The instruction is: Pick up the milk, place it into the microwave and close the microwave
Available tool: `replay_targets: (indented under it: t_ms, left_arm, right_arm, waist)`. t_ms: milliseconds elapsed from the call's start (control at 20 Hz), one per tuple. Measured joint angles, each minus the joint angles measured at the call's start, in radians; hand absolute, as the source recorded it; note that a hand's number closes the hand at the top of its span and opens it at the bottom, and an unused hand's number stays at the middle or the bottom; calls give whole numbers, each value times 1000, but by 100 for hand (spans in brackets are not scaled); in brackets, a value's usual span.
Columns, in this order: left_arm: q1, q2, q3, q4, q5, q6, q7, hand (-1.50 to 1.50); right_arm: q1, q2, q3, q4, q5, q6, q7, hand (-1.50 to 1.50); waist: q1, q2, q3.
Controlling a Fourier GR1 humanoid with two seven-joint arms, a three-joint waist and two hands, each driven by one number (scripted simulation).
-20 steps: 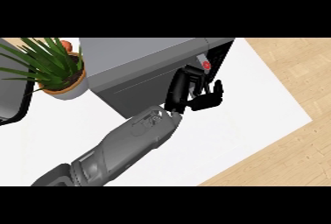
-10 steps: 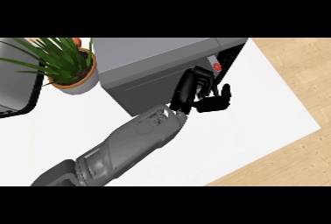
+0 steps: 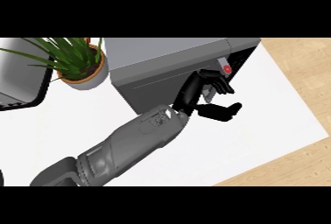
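The grey microwave [image 3: 168,54] stands at the back of the white counter [image 3: 258,113]. Its dark front door [image 3: 152,85] lies almost flat against the body. A red button [image 3: 227,68] marks the panel at its right end, beside a dark gap. My left hand [image 3: 205,94] reaches in from the lower left to the door's right edge. Its fingers [image 3: 216,82] bend over a pale handle piece, and its thumb [image 3: 223,111] sticks out to the right, apart from them. No milk shows anywhere. My right hand is out of the picture.
A potted plant [image 3: 81,72] stands just left of the microwave. A dark appliance edge [image 3: 35,94] sits at the far left. Wooden floor [image 3: 304,65] runs along the counter's right and lower-right edges.
The microwave and plant have slid to the right in the view. My left hand has stayed at the door's right edge, and its thumb has spread further from the fingers.
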Motion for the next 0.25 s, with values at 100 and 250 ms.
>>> replay_targets:
  t_ms: [100, 250]
  left_arm:
    - [-1, 0, -7, 3, 7, -13, -4, -150]
    - [1, 0, -16, 4, 20, -31, -11, -150]
  right_arm:
    - [7, -1, -9, -8, -7, -5, 5, -150]
    - [17, -5, -23, -22, -17, -8, 12, -150]
  waist:
    - [8, -1, 0]
    - [21, -4, -1]
